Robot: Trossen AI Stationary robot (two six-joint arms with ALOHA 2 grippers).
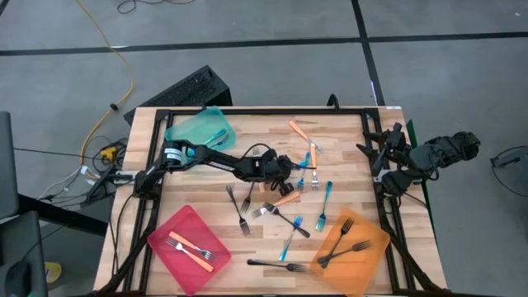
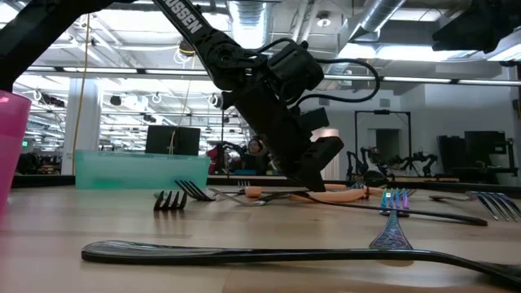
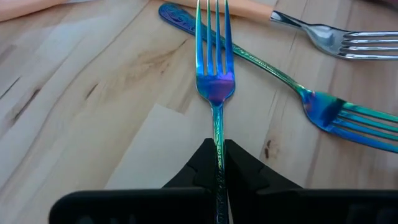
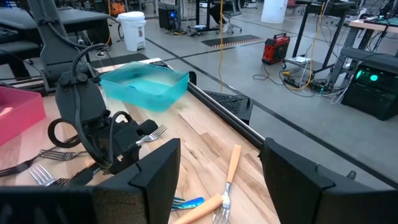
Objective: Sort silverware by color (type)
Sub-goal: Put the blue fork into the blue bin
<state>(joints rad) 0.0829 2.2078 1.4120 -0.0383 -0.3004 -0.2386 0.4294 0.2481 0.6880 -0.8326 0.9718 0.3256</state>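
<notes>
Mid-tabletop, the left gripper (image 3: 217,163) had its jaws clamped on a blue fork (image 3: 215,81) handle, needing a lift toward the far-left teal tray (image 1: 198,128); the right gripper (image 1: 373,157) waited, jaws wide.

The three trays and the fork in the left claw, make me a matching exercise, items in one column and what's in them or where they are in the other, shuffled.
Items:
1. red tray
2. orange tray
3. teal tray
4. blue fork

States:
A. holds black forks
B. pinched by its handle in the shut left claw
C. holds orange-handled forks
D. sits at the far left corner of the table; contents hard to make out

Pairs: 1-C, 2-A, 3-D, 4-B
</notes>
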